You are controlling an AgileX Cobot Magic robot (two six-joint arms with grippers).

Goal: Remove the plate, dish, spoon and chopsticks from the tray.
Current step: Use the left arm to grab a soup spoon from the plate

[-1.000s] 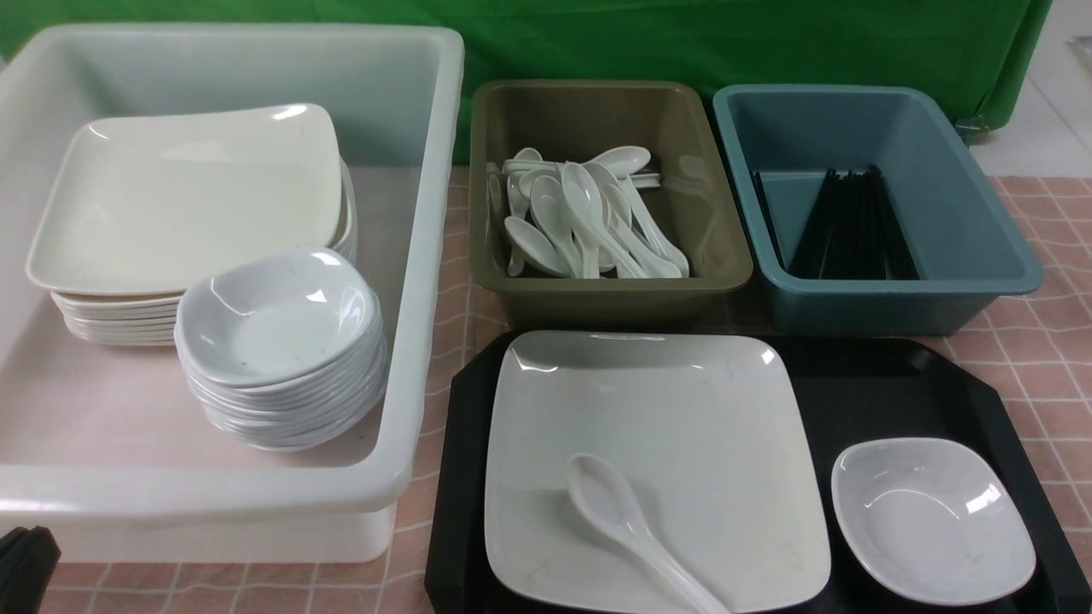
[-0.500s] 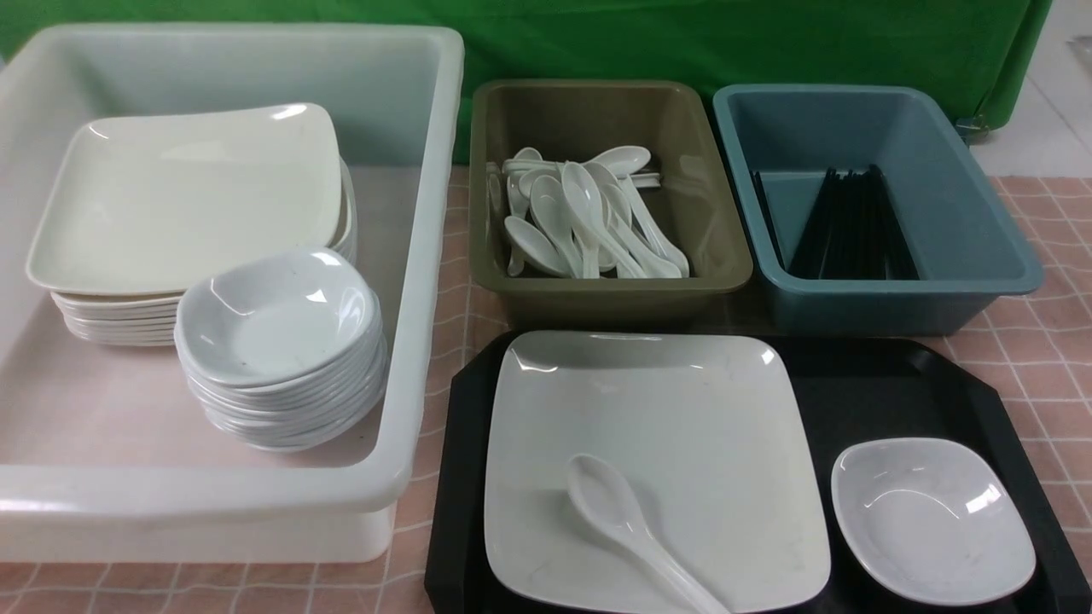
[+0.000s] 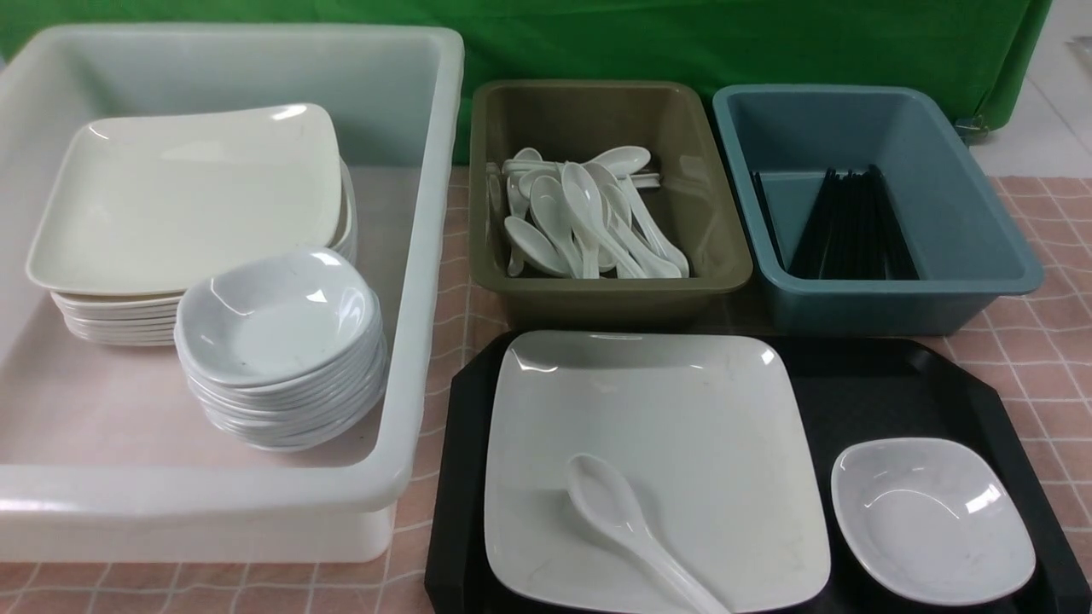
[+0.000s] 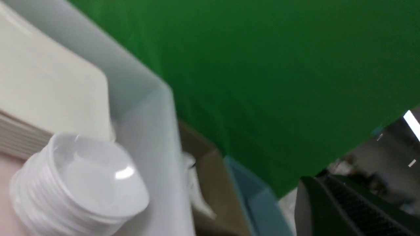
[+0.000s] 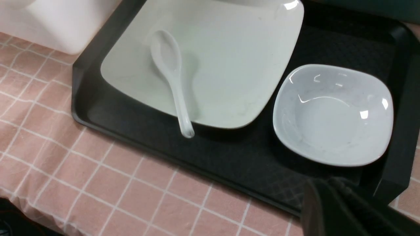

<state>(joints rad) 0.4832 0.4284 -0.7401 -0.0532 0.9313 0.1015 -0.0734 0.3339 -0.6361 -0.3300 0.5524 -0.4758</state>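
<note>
White plastic forms the big tub [image 3: 431, 256] on the left, which is cut off by the front view's edge. A stack of square plates [image 3: 188, 196] and a stack of small dishes [image 3: 277, 324] are held in it. The left wrist view is blurred, but beyond this tub a green backdrop and parts of two bins can be made out there.

The black tray [image 3: 857, 392] is set at the near right, its near edge cropped in the front view. The plate [image 3: 682, 426] is laid on the tray's left part, with the dish [image 3: 930, 520] just beside it at the near right. The spoon [image 3: 610, 507] is laid bowl-up on the plate. Its handle end is cropped in the front view and is seen from the right wrist to overhang the plate's near rim.

Behind the tray, white spoons [image 3: 580, 222] are kept in an olive-brown bin [image 3: 597, 111], and the black chopsticks [image 3: 853, 230] in a blue-grey bin [image 3: 964, 222].

The worktop is covered by pink checked cloth [image 3: 1049, 341], and a green backdrop [image 3: 682, 43] is hung behind it.

The left fingers [image 4: 344, 209] are closed together. Of the right fingers [image 5: 334, 209] only a dark part is shown, over the tray's near rim; how far they are parted cannot be told.
</note>
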